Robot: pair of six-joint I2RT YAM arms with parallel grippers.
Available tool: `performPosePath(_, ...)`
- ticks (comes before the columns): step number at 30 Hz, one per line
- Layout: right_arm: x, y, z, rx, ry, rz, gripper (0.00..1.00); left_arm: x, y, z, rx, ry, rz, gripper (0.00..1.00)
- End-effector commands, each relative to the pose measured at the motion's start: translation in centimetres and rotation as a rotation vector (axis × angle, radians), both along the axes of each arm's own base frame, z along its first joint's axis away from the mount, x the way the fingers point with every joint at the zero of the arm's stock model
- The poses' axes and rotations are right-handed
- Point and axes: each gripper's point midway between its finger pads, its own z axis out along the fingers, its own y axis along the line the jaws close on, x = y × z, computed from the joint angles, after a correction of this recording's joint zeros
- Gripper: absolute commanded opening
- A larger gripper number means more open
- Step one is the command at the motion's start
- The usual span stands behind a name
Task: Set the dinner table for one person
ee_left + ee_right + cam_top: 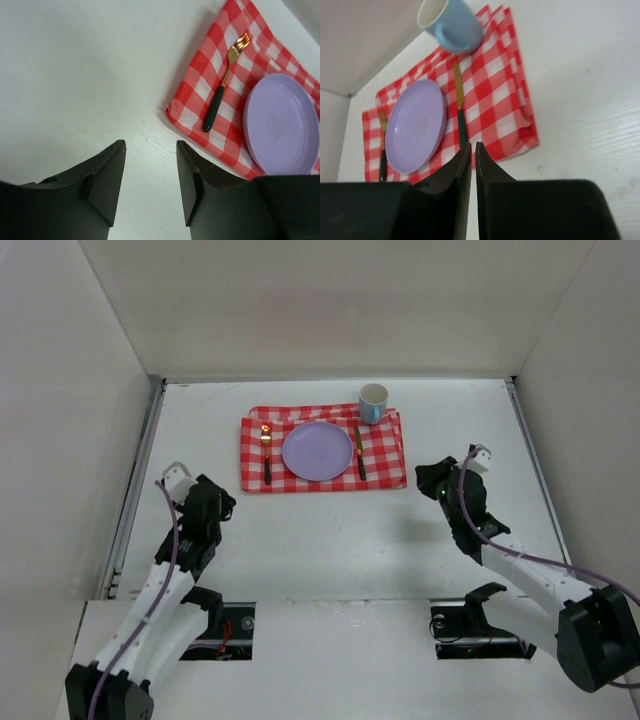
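Note:
A red-and-white checked cloth (385, 455) lies at the back middle of the dinner table (330, 540). On the cloth sit a lilac plate (317, 450), a gold fork with a dark handle (266, 455) to its left, a matching knife (359, 452) to its right and a light blue cup (373, 402) at the back right corner. My left gripper (150, 160) is open over bare tabletop, short of the cloth's near left corner (172, 107), with nothing between its fingers. My right gripper (473, 147) is shut and holds nothing, near the cloth's right front corner (530, 135).
White walls enclose the table on three sides. Grey metal rails (135, 480) run along its side edges. Both arm bases are at the near edge, by two cut-outs (225, 625).

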Motion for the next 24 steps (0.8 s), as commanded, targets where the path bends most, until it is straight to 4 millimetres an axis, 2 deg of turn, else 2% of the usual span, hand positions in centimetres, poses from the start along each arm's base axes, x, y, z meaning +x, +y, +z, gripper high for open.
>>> performPosePath(1, 0.4, -2.4, 1.8, 0.114, -0.073, -0.101, 0.12, -2.4, 1.7, -1.9, -0.065, 0.026, 0.099, 0.43)
performPosePath(4, 0.4, -3.2, 1.6, 0.152, -0.067, -0.115, 0.14, -3.1, 2.1, -3.2, -0.084, 0.043, 0.121, 0.45)
performPosePath(8, 0.7, -3.2, 1.0, 0.173, -0.065, -0.116, 0.41, -3.3, 2.1, -4.7, -0.097, 0.092, 0.131, 0.47)
performPosePath(10, 0.8, -3.0, 0.7, 0.182, -0.056, -0.109, 0.5, -3.4, 2.2, -5.2, -0.092, 0.114, 0.133, 0.48)
performPosePath(16, 1.0, -2.7, 0.1, 0.186, -0.037, -0.095, 0.53, -3.5, 2.5, -6.3, -0.094, 0.145, 0.145, 0.48)
performPosePath(24, 1.0, -2.8, 0.1, 0.2, -0.039, -0.092, 0.54, -3.0, 2.8, -5.7, -0.131, 0.113, 0.16, 0.47)
